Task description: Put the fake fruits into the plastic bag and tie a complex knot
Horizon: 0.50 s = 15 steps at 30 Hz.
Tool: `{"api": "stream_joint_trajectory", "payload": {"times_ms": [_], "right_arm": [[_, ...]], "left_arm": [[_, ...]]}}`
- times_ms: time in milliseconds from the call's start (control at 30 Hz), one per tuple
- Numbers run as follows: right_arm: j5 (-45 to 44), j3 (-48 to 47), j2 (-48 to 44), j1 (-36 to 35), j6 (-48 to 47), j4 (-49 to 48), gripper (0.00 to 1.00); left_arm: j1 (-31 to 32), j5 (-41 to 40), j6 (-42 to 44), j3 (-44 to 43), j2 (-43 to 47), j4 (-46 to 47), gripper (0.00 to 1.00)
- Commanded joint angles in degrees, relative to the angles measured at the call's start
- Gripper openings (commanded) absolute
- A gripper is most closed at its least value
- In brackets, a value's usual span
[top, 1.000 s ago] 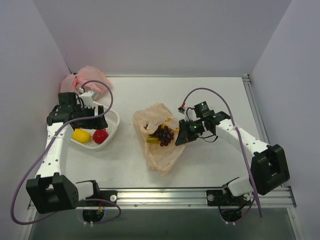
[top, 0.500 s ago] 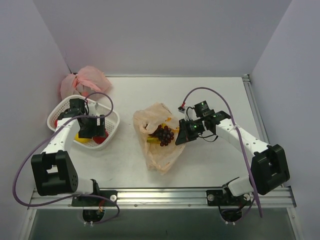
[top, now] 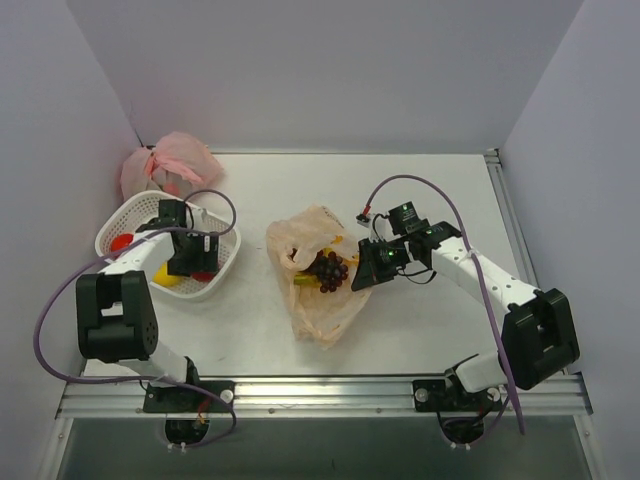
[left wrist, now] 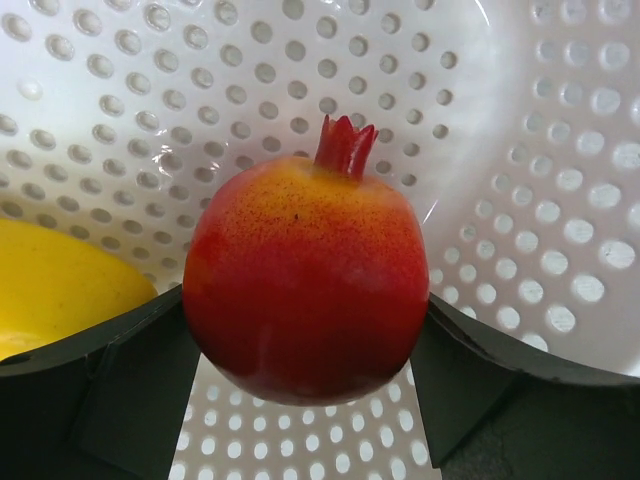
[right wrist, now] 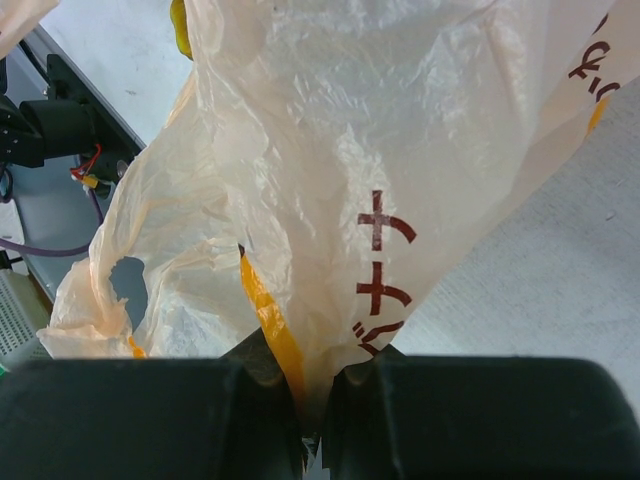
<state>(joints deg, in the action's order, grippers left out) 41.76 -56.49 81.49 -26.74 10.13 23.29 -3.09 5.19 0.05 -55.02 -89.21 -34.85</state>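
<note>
My left gripper [top: 198,260] is down in the white mesh basket [top: 222,272]. In the left wrist view it [left wrist: 305,330] is starting to close on a red-orange pomegranate [left wrist: 305,280], with a finger at each side. A yellow fruit [left wrist: 60,290] lies beside it on the left. My right gripper [top: 366,270] is shut on the rim of the pale-orange plastic bag [top: 325,305] and holds its mouth up; the pinched film [right wrist: 340,200] shows in the right wrist view. A purple grape bunch [top: 328,268] and a yellow piece [top: 304,281] lie in the bag's mouth.
A second red fruit [top: 122,242] lies at the basket's far left. A tied pink bag [top: 172,160] sits behind the basket against the back wall. A metal rail [top: 320,390] runs along the table's near edge.
My left arm has swung down inside the basket, and its jaws now sit around the red pomegranate. The right gripper and the bag have not moved.
</note>
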Motion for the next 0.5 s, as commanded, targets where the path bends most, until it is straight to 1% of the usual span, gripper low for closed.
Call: {"api": "stream_joint_trajectory", "payload": {"times_ms": [0,133,167,233,267,333,367,467], "right_arm": [[0.0,-2.3,0.7,-0.3,-1.0,1.8,0.00],[0.1,-2.5,1.1,-0.2,-1.0,1.8,0.00],[0.1,-2.6,1.2,-0.3,-1.1,2.0,0.00],[0.2,-2.8,1.2,-0.3,-1.0,1.9,0.00],[0.2,-3.0,1.2,-0.3,-1.1,2.1,0.00],[0.1,-3.0,1.0,-0.2,-1.1,2.2,0.00],[0.0,-3.0,0.9,-0.2,-1.1,2.2,0.00],[0.1,-3.0,1.0,0.0,-1.0,2.2,0.00]], "left_arm": [[0.1,-2.2,-1.6,-1.7,-1.5,3.1,0.87],[0.1,-0.3,-1.0,-3.9,-2.7,3.7,0.87],[0.2,0.3,-0.6,-4.9,-2.8,3.7,0.83],[0.1,1.6,-0.4,-5.6,-1.9,3.6,0.79],[0.2,3.1,1.6,-6.2,-1.1,3.6,0.76],[0.2,5.3,2.5,-6.5,2.7,3.1,0.74],[0.1,8.7,2.5,-6.4,6.5,3.1,0.73],[1.8,14.7,4.1,-5.8,13.1,2.5,0.72]]}}
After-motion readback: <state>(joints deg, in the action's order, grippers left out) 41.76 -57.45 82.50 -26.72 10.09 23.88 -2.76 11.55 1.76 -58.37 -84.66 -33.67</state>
